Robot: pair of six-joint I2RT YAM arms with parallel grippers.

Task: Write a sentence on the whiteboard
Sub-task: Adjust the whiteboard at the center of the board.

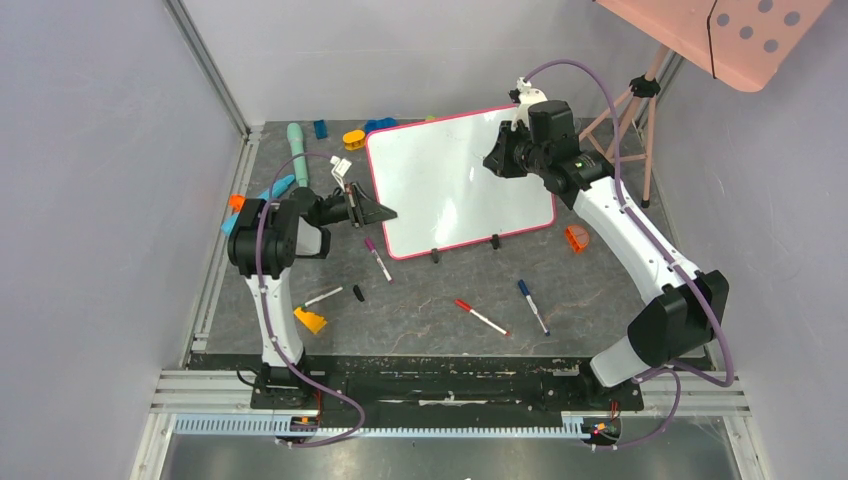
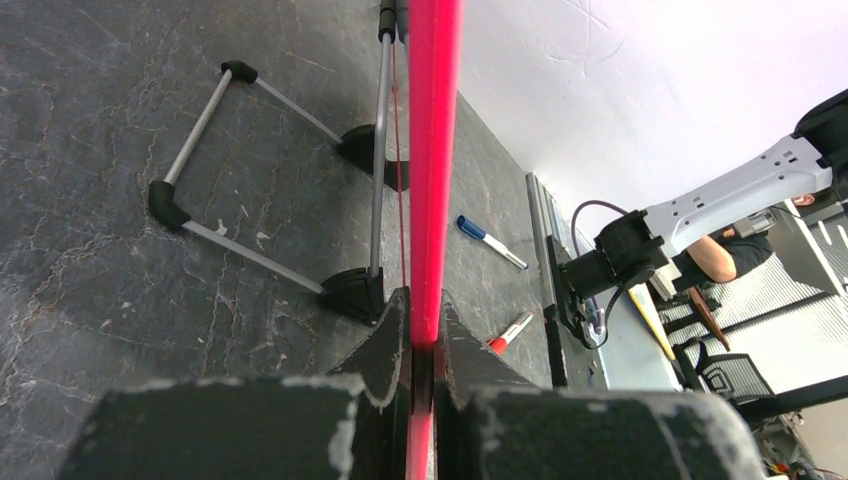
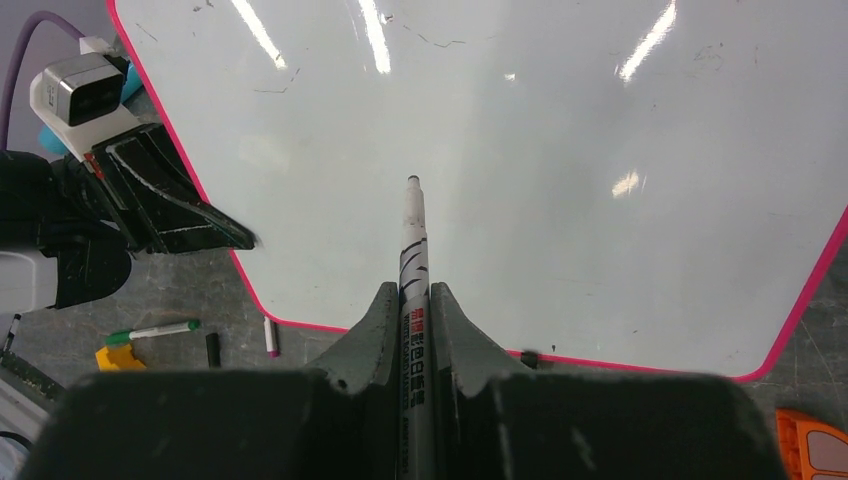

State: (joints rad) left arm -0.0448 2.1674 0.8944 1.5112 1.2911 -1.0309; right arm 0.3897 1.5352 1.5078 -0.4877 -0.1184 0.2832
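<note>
On table (image 1: pixel 600 290), whiteboard (image 1: pixel 440 190) runs left-right; left end effector (image 1: pixel 383 213) pinches its frame, right end effector (image 3: pixel 410 300) a marker (image 3: pixel 413 240)

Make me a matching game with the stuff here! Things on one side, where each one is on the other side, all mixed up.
Things:
1. whiteboard
2. white marker
3. red marker
4. pink dotted panel

Where:
A. lying on the table
B. high in the far right corner
C. edge pinched by the left gripper
D. held in the right gripper

Pairs: 1-C, 2-D, 3-A, 4-B.
</note>
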